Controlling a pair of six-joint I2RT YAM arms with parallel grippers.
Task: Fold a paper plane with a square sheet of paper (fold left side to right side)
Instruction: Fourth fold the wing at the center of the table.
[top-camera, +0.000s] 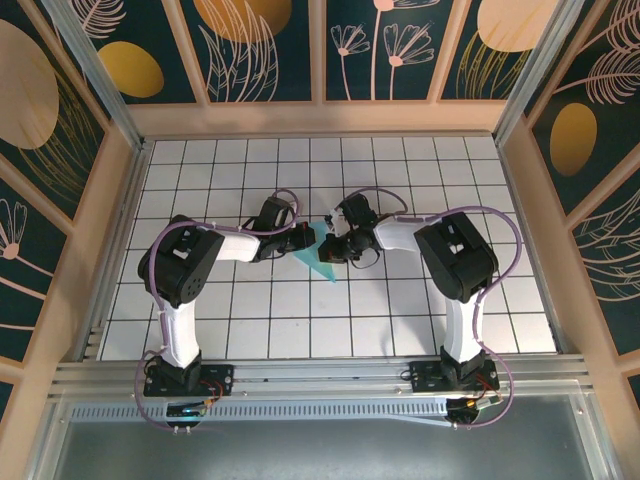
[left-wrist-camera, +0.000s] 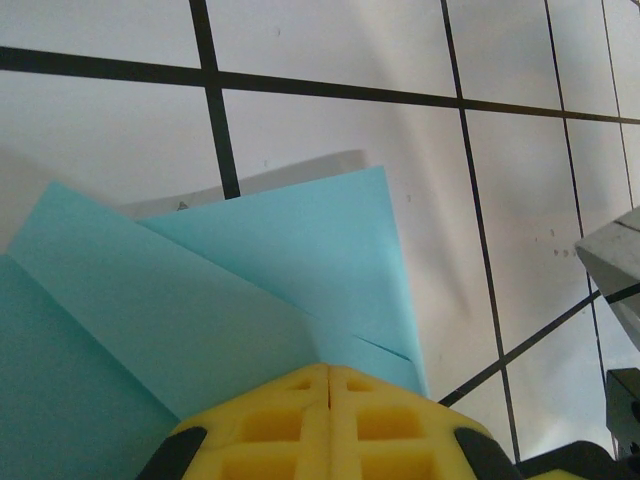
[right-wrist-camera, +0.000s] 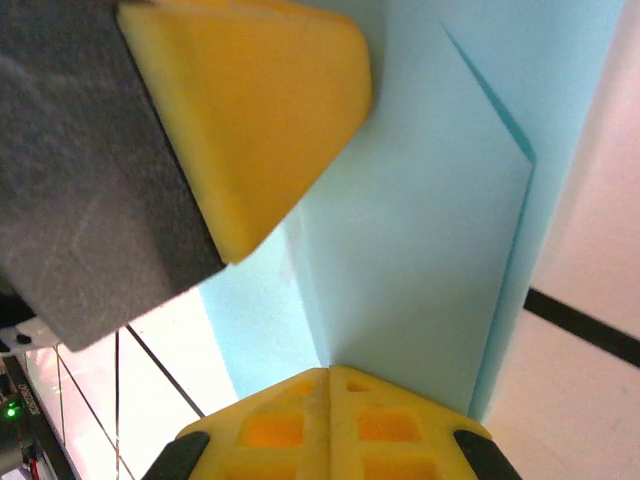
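Plainly, from the top camera, the thin light-blue sheet of paper (top-camera: 320, 262), already creased into overlapping flaps with a point toward the arm bases, lies on the white tiled table with black grid lines (top-camera: 400, 320). The left gripper (top-camera: 304, 240) meets the sheet at its left edge and the right gripper (top-camera: 336, 247) meets it at its right edge, so the two tips stand close together over the paper.

From the left wrist, that gripper's yellow pads (left-wrist-camera: 280, 420) are pressed together with only a seam between them. The sheet spreads away from under their tips, with two layered flaps and a sharp diagonal crease running outward. Whether any paper is nipped in that seam I cannot tell; it looks more like closed tips bearing down on the sheet.

From the right wrist, its own yellow pads (right-wrist-camera: 390, 425) are likewise pressed together at the paper's near edge. The other arm's yellow pad rests on the sheet just beyond them, beside a long straight fold.

To do the step in hand well, I judge that one closed tip should pin the layers flat. The other should then run along the crease firmly and slowly, keeping the edges aligned so that the thin paper neither skids nor buckles.
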